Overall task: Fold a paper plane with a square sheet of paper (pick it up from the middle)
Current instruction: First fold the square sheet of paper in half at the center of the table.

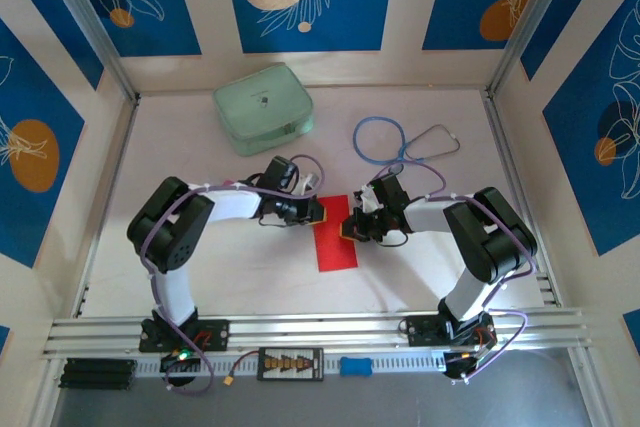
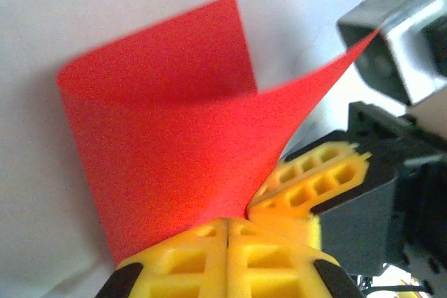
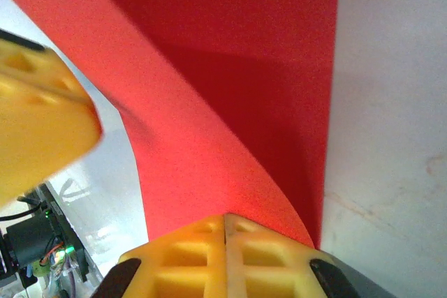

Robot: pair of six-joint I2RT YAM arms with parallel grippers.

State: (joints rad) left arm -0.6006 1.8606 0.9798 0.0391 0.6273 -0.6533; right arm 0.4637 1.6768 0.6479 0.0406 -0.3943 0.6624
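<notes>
First fold in hand: the red sheet (image 1: 337,247) sits mid-table, its far edge lifted, with the left claw (image 2: 228,232) and right claw (image 3: 225,227) both clamped on it. Next, I'd say, match the edges squarely, then press the crease.

No words, numbers or brand names are showing clearly enough to read. The pale green case (image 1: 263,107) is carrying a small dark mark on its top, which is coming through too small to make out as a logo or lettering.
</notes>
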